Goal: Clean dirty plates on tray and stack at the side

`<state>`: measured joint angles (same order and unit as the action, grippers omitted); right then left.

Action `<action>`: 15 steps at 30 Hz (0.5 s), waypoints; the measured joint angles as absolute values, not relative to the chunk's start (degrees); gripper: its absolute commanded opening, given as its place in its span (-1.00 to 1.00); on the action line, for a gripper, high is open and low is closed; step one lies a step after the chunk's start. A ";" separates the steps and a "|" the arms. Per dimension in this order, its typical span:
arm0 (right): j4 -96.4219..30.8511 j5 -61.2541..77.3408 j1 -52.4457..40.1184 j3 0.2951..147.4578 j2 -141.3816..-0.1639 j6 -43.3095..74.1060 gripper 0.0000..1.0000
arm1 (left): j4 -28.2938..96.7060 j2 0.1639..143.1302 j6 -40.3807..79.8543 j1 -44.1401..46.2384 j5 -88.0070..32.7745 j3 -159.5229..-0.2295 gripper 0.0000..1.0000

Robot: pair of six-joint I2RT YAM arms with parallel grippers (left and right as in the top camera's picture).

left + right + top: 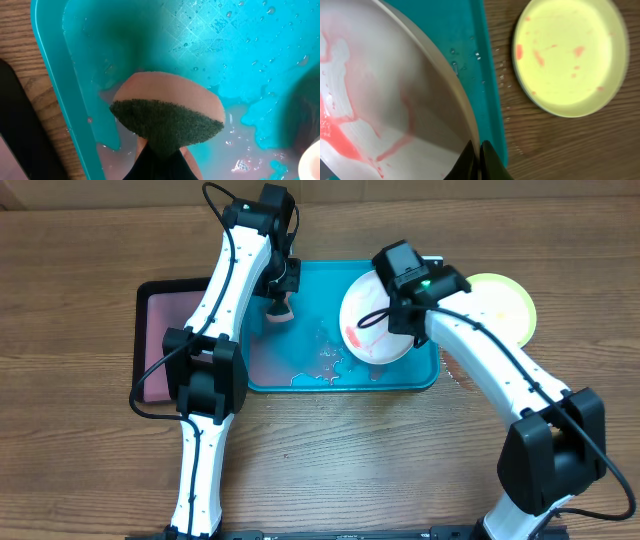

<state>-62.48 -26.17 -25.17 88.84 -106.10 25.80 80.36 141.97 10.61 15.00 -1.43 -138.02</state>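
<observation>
Right wrist view alone shows the right tool clenched on the white plate rim over the tray, with the yellow-green plate on the desk beside the tray. The left tool grasps a sponge in the tray; its fingers are cut off.

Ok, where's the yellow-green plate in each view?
Overhead: yellow-green plate at upper right, just right of the teal tray.
Left wrist: not in it.
Right wrist: upper right, red-smeared, right of the tray's rim.
Shared landmark: the teal tray, in all three.
</observation>
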 measured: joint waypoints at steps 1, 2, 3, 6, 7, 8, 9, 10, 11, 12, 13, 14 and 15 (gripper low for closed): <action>-62.83 -28.49 -26.06 88.84 -106.10 25.96 -0.93 | 80.36 141.97 10.61 15.00 -1.45 -138.02 -0.91; -63.07 -30.68 -26.92 88.84 -106.10 26.11 -0.93 | 80.36 141.97 10.61 15.00 -1.43 -138.02 -0.91; -63.29 -32.80 -27.79 88.84 -106.10 26.20 -0.93 | 80.36 141.97 10.61 15.00 -1.43 -138.02 -0.92; -63.77 -39.11 -30.70 88.84 -106.10 26.48 -0.93 | 80.36 141.97 10.96 15.00 -1.43 -138.02 -0.92; -63.86 -41.41 -31.92 88.84 -106.10 26.55 -0.93 | 80.36 141.97 11.03 15.00 -1.43 -138.02 -0.91; -63.86 -43.44 -33.01 88.84 -106.10 26.59 -0.93 | 80.36 141.97 11.16 15.00 -1.43 -138.02 -0.92; -63.88 -45.04 -33.87 88.84 -106.10 26.59 -0.93 | 80.36 141.97 11.31 15.00 -1.43 -138.02 -0.92; -63.94 -47.18 -34.96 88.84 -106.10 26.63 -0.93 | 80.36 141.97 11.51 15.00 -1.43 -138.02 -0.91; -63.94 -49.23 -35.99 88.84 -106.10 26.72 -0.93 | 80.36 141.97 11.64 15.00 -1.43 -138.02 -0.91; -64.01 -51.57 -37.17 88.84 -106.10 26.74 -0.93 | 80.36 141.97 11.66 15.00 -1.43 -138.02 -0.92; -64.01 -53.36 -38.04 88.84 -106.10 26.74 -0.93 | 80.36 141.97 11.68 15.00 -1.43 -138.02 -0.92; -64.01 -55.44 -39.03 88.84 -106.10 26.76 -0.93 | 80.36 141.97 11.68 15.00 -1.43 -138.02 -0.91; -64.01 -57.69 -40.03 88.84 -106.10 26.76 -0.93 | 80.36 141.97 11.68 15.00 -1.43 -138.02 -0.92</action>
